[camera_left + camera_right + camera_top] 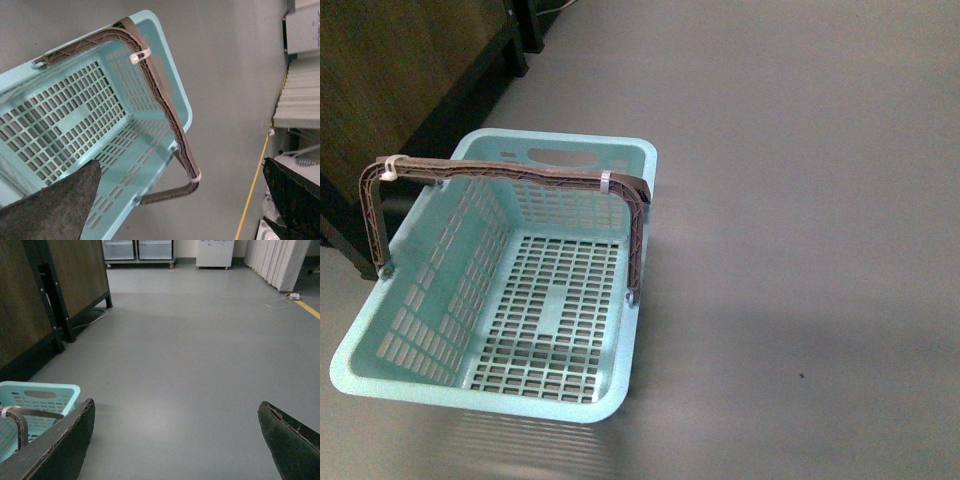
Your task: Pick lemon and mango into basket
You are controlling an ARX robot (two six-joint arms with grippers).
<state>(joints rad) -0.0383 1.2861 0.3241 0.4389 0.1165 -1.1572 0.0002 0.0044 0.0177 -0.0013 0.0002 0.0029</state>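
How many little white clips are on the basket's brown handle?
2: one white clip at the brown handle's left bend, the other near its right bend. None seem hidden.

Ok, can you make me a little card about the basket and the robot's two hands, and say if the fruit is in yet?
basket: pale turquoise, standing on the grey floor
handle: brown, swung up across the basket
inside the basket: nothing yet
lemon and mango: not in any view
left hand: open, holding nothing, looking down into the basket
right hand: open wide, holding nothing, facing bare floor beside the basket
cabinet: dark wood, behind the basket to its left
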